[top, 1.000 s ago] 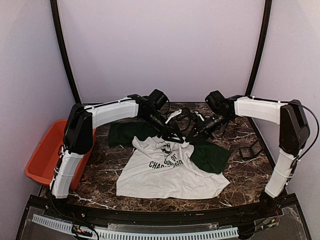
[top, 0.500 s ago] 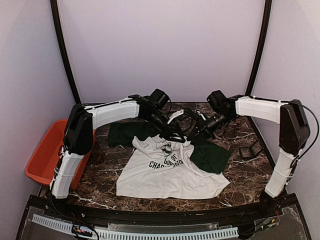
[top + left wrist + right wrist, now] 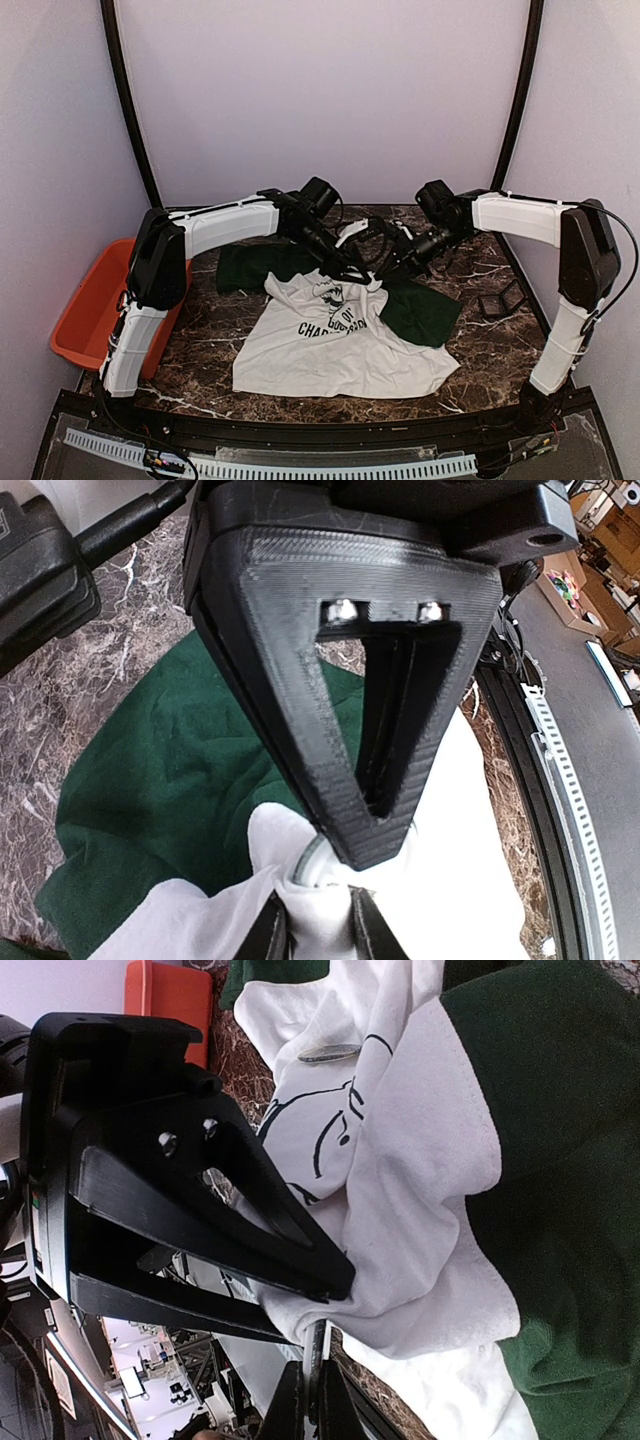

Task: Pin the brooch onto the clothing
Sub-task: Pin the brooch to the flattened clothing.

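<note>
Bright, even light, faint shadows; wide-angle wrist views slightly soft up close.

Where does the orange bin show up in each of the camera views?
Top external: the orange bin sits at the left edge, on the table.
Left wrist: not in it.
Right wrist: a corner of it shows at the top left, beyond the shirt.
Shared landmark: the T-shirt, white with green sleeves, is visible in all three.

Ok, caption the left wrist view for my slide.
Left gripper pinching a fold of white T-shirt with dark green sleeves.
</note>
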Robot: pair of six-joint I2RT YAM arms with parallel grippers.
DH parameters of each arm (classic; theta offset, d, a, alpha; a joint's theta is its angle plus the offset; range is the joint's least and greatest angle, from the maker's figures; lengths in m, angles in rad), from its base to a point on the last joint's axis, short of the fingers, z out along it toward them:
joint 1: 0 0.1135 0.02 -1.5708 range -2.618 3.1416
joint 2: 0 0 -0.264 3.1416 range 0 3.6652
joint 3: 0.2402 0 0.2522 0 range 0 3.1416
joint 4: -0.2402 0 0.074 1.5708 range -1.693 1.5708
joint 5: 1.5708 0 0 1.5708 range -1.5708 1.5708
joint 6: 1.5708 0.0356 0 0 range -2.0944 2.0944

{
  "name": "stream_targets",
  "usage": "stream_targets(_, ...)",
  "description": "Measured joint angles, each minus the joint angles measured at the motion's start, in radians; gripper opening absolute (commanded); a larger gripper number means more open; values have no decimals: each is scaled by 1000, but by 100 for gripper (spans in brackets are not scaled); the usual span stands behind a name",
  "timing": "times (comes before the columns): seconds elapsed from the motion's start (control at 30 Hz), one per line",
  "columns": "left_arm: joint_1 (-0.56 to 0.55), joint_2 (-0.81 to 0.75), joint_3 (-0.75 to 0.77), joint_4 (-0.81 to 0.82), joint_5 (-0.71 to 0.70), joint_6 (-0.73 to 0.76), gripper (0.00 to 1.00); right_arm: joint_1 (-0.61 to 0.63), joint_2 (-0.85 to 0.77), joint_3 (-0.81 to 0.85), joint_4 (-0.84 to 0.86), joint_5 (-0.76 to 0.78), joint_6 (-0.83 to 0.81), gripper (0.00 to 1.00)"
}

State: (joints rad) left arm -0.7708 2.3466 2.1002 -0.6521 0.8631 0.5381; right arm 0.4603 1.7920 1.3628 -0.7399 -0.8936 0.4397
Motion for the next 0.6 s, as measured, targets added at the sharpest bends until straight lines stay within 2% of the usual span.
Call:
stream_targets(0.4,3,0,1,5,7,-11,22,-5,0,-6,9,-4,-5,0)
stream_targets(0.6,5,0,1,4,20,-18,27,-6,0,-5,9,-8,-9,0)
